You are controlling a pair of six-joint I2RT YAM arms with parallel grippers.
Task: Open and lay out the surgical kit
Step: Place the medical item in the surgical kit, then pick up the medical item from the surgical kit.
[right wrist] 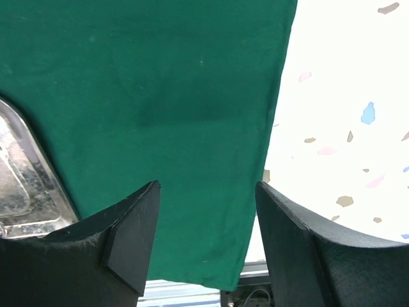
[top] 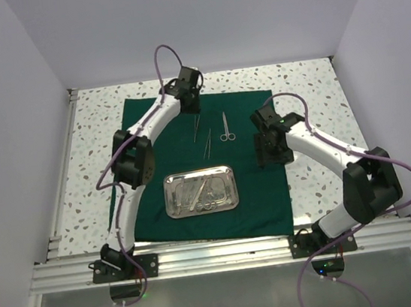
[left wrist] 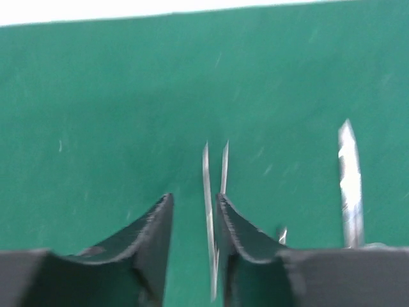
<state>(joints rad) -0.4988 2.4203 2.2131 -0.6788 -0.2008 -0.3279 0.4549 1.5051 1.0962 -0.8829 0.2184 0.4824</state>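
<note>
The dark green cloth point(top: 265, 206) lies spread flat on the table. The steel tray point(top: 168, 196) sits on its near middle with several silver instruments point(top: 199, 193) inside. Two tweezers point(top: 196, 128) point(top: 207, 147) and a pair of scissors point(top: 226, 128) lie on the cloth behind the tray. My left gripper point(top: 194, 109) hovers low over the far tweezers; in the left wrist view it point(left wrist: 195, 198) is open, with the tweezers point(left wrist: 206, 166) lying between the fingers close to the right finger point(left wrist: 246, 230). My right gripper point(top: 275, 158) is open and empty over the cloth's right part point(right wrist: 192, 96).
A second silver instrument point(left wrist: 348, 185) lies on the cloth right of my left gripper. The tray's corner point(right wrist: 25, 185) shows left of my right gripper. The cloth's right edge and speckled tabletop point(right wrist: 345, 96) lie to its right, the aluminium frame rail point(top: 219, 254) along the near edge.
</note>
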